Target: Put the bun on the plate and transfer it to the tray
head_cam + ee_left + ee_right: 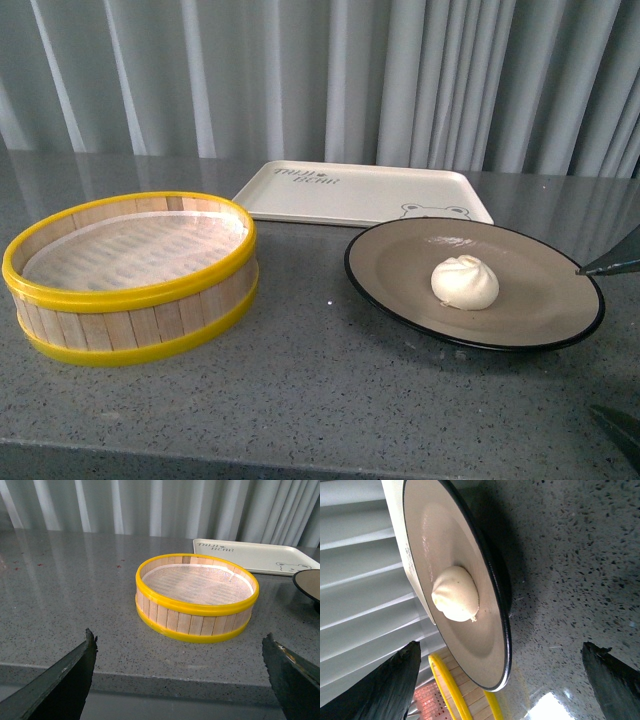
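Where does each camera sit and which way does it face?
Front: on the robot's body, facing the white pleated bun on the brown black-rimmed plate; right gripper at edge.
Left wrist: behind open left gripper, facing yellow-rimmed wooden steamer basket.
Right wrist: behind open right gripper, facing bun and plate.
All three show the basket.

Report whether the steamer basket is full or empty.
Empty. The steamer basket shows only its pale liner inside; the bun sits on the plate.
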